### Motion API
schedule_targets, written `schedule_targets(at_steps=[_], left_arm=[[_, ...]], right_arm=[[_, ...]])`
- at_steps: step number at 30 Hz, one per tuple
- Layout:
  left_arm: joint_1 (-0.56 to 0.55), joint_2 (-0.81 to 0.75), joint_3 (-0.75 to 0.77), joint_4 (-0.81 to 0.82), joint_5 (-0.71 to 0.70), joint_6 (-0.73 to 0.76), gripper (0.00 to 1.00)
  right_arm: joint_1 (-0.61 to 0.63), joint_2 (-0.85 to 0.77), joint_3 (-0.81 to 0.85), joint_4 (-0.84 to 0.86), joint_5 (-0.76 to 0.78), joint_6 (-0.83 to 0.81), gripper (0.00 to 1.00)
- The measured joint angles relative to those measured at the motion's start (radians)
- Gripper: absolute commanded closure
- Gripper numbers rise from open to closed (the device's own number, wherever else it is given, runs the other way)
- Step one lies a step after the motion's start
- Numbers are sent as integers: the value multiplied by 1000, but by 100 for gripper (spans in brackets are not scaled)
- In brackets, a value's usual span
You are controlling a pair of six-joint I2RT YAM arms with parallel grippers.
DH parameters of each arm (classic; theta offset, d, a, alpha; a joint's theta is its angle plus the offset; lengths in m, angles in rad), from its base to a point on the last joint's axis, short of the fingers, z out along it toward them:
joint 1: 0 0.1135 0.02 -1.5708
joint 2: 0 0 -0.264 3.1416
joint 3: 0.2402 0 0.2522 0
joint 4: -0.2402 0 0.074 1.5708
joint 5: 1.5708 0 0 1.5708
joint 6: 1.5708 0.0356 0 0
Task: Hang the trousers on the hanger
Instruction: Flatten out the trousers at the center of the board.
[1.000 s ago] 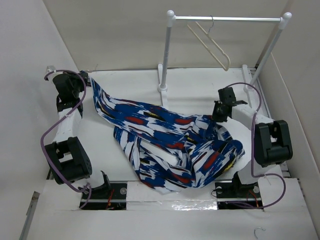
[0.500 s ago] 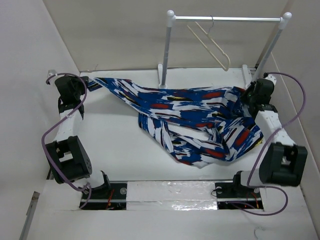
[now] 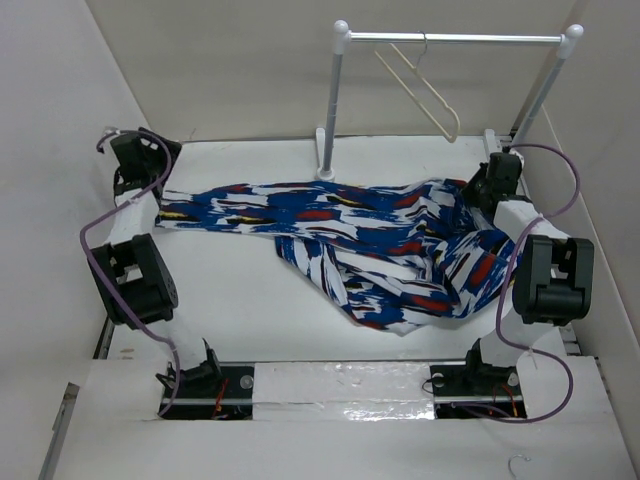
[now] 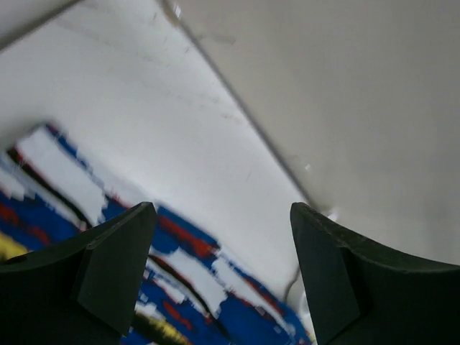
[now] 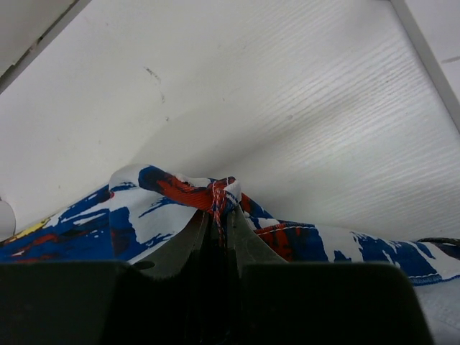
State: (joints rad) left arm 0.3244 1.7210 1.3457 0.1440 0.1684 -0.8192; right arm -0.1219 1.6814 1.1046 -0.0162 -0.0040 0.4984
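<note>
The trousers [image 3: 370,240] are lying on the table [image 3: 230,320] in front of the garment rail [image 3: 450,38]. One long strip is running from left of the rail's left post across to near its right post, and a bunched heap is sagging toward the near side. The hanger [image 3: 425,85] is hanging off the rail's bar, nowhere near the cloth, so nothing is getting hung yet.

The right gripper [image 5: 218,215] is sitting near the foot of the rail's right post and is clamping a red-stitched edge of the fabric between closed fingers. The left gripper [image 4: 223,215] is hovering well left of the rail's left post with its jaws wide apart and nothing between them, the printed cloth lying just below.

My guess is this is the spread-and-regrasp bit. If I were driving, I'd be dropping the left claw straight onto that strip's end and biting deep enough to catch every layer. I'd keep the right pinch firm so the strip isn't sagging, then lift both ends level toward the rail so that loose heap isn't dragging or snagging a post.
</note>
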Motion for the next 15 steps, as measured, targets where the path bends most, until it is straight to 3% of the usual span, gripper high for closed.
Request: schedule_targets(at_steps=[2, 4, 6, 9, 11, 13, 14, 15], left_arm=[[-50, -32, -63, -38, -53, 41, 30], [-142, -86, -118, -95, -138, 85, 54], [-301, -148, -151, -141, -224, 122, 78], [-618, -250, -213, -124, -307, 170, 97], [-800, -290, -259, -117, -325, 187, 100], [-919, -296, -297, -120, -342, 201, 93], [-954, -277, -305, -131, -354, 204, 88], [-982, -249, -306, -146, -372, 210, 74]], right_arm=[[6, -3, 0, 1, 1, 0, 100], [9, -9, 0, -3, 1, 0, 100], [10, -22, 0, -12, 3, 0, 100], [11, -53, -3, -21, -1, 0, 100], [10, -80, -13, -21, -10, 2, 100], [10, -109, -27, -18, -15, 2, 100], [10, -119, -32, -17, -18, 3, 100], [9, -126, -36, -15, -23, 3, 100]])
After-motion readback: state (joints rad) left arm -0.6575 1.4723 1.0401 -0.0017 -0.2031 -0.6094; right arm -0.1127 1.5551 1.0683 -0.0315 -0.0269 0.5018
